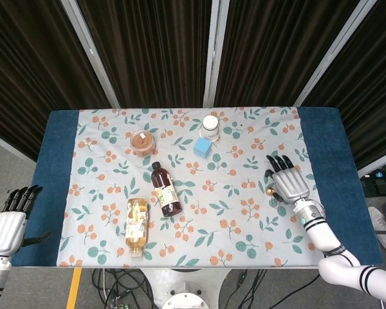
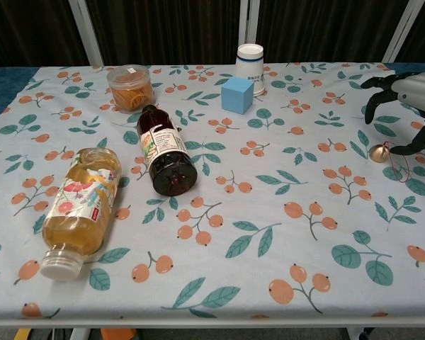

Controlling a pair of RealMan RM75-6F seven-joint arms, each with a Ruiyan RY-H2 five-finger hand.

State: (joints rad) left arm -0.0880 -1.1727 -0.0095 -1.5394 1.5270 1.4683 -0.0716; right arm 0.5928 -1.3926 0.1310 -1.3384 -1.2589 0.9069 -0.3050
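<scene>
My right hand hovers over the right side of the table, fingers spread and holding nothing. In the chest view this right hand hangs just right of a small gold bell with a red string loop. From the head view the bell lies right beside the hand's thumb side; I cannot tell whether they touch. My left hand is off the table's left edge, fingers straight and empty.
A dark bottle and a yellow juice bottle lie on their sides on the floral cloth. At the back stand a snack jar, a blue cube and a paper cup.
</scene>
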